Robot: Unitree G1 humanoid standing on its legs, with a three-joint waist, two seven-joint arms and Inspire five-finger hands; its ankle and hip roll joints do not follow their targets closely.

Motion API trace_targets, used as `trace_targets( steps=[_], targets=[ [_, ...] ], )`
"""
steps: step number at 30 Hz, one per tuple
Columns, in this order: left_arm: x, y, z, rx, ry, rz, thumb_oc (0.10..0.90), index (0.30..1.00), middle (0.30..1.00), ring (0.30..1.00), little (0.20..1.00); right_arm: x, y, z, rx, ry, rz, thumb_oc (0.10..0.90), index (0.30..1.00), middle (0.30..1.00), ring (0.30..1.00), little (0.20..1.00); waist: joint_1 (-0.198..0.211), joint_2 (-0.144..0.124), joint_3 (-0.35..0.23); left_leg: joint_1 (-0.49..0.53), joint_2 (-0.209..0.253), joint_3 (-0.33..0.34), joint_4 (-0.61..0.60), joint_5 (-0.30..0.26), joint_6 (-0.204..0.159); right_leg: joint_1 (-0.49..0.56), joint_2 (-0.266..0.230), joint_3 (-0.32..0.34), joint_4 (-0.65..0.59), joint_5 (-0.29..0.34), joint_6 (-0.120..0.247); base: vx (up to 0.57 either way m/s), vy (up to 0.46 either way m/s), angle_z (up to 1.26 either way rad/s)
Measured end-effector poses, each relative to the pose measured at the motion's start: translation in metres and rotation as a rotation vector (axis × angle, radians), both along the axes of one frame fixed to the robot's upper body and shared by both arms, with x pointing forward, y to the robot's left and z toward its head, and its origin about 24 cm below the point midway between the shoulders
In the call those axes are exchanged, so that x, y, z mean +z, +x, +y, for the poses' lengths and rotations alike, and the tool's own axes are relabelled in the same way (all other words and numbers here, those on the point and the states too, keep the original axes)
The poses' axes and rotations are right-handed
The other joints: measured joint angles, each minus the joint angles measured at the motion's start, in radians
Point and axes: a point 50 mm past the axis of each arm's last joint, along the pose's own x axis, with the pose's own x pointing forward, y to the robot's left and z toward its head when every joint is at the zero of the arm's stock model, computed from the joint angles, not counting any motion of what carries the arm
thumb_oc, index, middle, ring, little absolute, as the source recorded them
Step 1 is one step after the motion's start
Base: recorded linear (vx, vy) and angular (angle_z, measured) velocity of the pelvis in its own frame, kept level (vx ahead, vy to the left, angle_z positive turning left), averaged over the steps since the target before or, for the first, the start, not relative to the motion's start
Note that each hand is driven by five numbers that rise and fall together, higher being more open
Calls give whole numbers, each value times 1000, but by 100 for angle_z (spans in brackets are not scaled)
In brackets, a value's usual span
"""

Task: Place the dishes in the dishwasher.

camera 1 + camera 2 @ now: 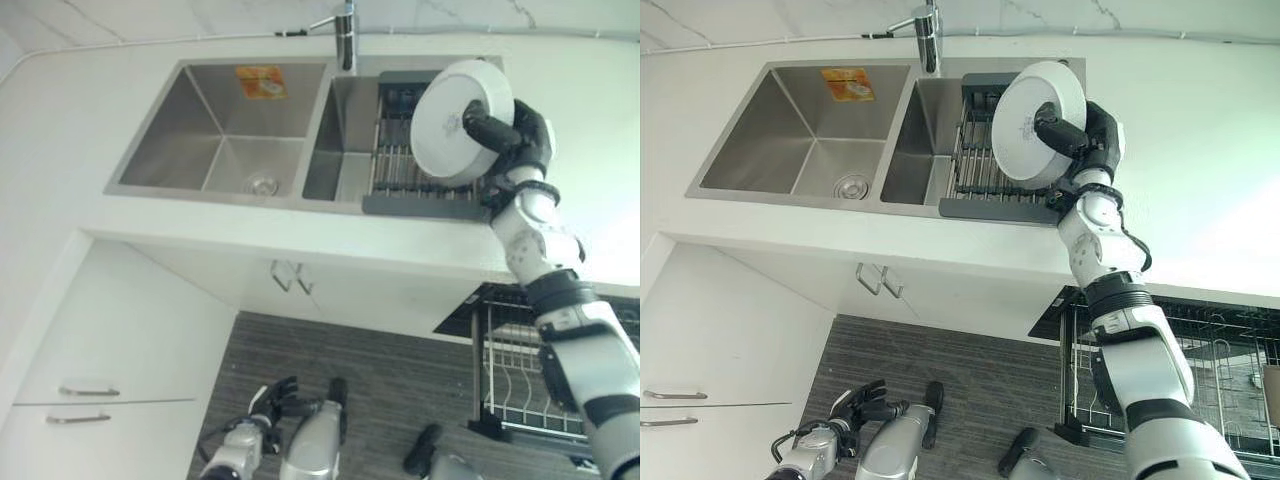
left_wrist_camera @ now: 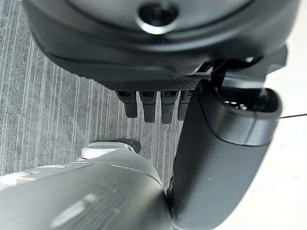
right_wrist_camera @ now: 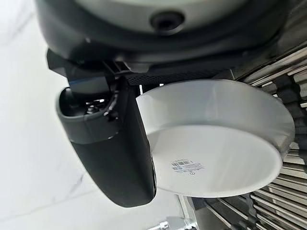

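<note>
My right hand point(image 1: 528, 138) is raised over the counter, shut on a white plate point(image 1: 452, 120). The thumb point(image 3: 115, 153) lies across the plate's underside point(image 3: 216, 143), which carries a small label, and the fingers are behind the dish. The plate is tilted on edge above the dark dish rack point(image 1: 400, 175) in the sink's right basin. The dishwasher's wire rack point(image 1: 515, 375) stands pulled out below the counter, under my right arm. My left hand point(image 1: 272, 400) hangs low over the floor with relaxed fingers point(image 2: 144, 105) and holds nothing.
A steel double sink point(image 1: 240, 130) with a tap point(image 1: 345, 35) is set in the white counter point(image 1: 90, 110). White cabinet drawers with bar handles point(image 1: 85, 392) stand at the lower left. Dark striped flooring point(image 1: 380, 380) lies below.
</note>
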Motion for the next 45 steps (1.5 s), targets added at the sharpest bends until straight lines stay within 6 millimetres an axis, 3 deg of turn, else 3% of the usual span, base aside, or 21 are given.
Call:
trace_targets(
  steps=[4, 9, 11, 13, 16, 18, 22, 27, 29, 36, 39, 42, 45],
  targets=[
    [-2, -3, 0, 9, 14, 25, 800, 900, 900, 900, 900, -18, -8, 14, -19, 88, -79, 400, 300, 300, 300, 300, -4, -5, 1, 53, -6, 10, -15, -1, 2, 41, -4, 9, -9, 1, 3, -33, -45, -8],
    [-5, -8, 3, 40, 27, 57, 800, 900, 900, 900, 900, -7, -37, 38, 51, 207, -320, 400, 300, 300, 300, 300, -39, -9, -1, 74, 0, 34, -20, -1, 2, 40, -3, 35, -7, 5, 4, -22, -30, -14],
    [-7, -13, 4, 79, 26, 70, 800, 900, 900, 900, 900, -8, -59, 51, 94, 293, -403, 400, 300, 300, 300, 300, -40, -21, -6, 92, 10, 63, -20, -9, -1, 35, 3, 61, -8, 6, 3, -1, -46, -38],
    [-11, -23, 13, 133, 45, 101, 800, 900, 900, 900, 900, -23, -94, 63, 134, 350, -473, 400, 300, 300, 300, 300, -64, -47, -28, 103, 21, 91, -16, -20, -3, 32, 11, 86, -6, 5, 2, -81, -79, -44],
    [-16, -39, 21, 198, 69, 143, 800, 900, 900, 900, 900, -48, -118, 50, 51, 343, -451, 400, 300, 300, 300, 300, -123, -77, -62, 103, 35, 135, -11, -26, -6, -6, 20, 130, 5, 8, -2, -118, -78, -40],
    [-19, -45, 23, 218, 77, 168, 800, 900, 900, 900, 900, -69, -129, 34, -34, 313, -398, 400, 300, 300, 300, 300, -174, -81, -69, 104, 45, 160, -8, -25, -6, -26, 28, 158, 9, 14, -3, -74, -107, -48],
    [-23, -58, 27, 272, 92, 202, 800, 900, 900, 900, 900, -110, -158, -11, -204, 216, -247, 400, 300, 300, 300, 300, -226, -81, -73, 127, 66, 196, -23, -24, -17, -41, 49, 196, 12, 20, -8, -32, -105, -36],
    [-29, -77, 32, 305, 128, 267, 800, 900, 900, 900, 900, -131, -185, -41, -280, 133, -167, 400, 300, 300, 300, 300, -294, -81, -114, 141, 106, 241, -46, -19, -35, -61, 84, 225, 16, 20, -33, -3, -64, -26],
    [-29, -79, 32, 293, 139, 276, 800, 900, 900, 900, 900, -133, -188, -44, -269, 115, -162, 400, 300, 300, 300, 300, -319, -81, -118, 152, 118, 243, -50, -13, -44, -62, 97, 226, 16, 21, -37, -15, -58, -13],
    [-29, -81, 32, 251, 183, 281, 800, 900, 900, 900, 900, -151, -200, -50, -228, 73, -98, 400, 300, 300, 300, 300, -336, -73, -135, 136, 145, 237, -54, 1, -58, -77, 123, 222, 14, 16, -49, -36, -41, -2],
    [-29, -81, 30, 239, 184, 278, 800, 900, 900, 900, 900, -165, -196, -53, -231, 63, -53, 400, 300, 300, 300, 300, -333, -75, -133, 119, 142, 237, -55, 2, -58, -88, 119, 223, 15, 16, -50, -61, 28, 0],
    [-27, -73, 28, 238, 165, 253, 800, 900, 900, 900, 900, -182, -190, -49, -212, 75, 13, 400, 300, 300, 300, 300, -319, -58, -122, 90, 130, 234, -54, 8, -50, -116, 108, 222, 13, 28, -52, -45, 33, 8],
    [-25, -62, 24, 231, 149, 228, 800, 900, 900, 900, 900, -183, -184, -35, -153, 52, 18, 400, 300, 300, 300, 300, -306, -55, -83, 83, 121, 218, -55, 9, -49, -112, 104, 212, 10, 33, -45, -7, 17, 12]
  ],
)
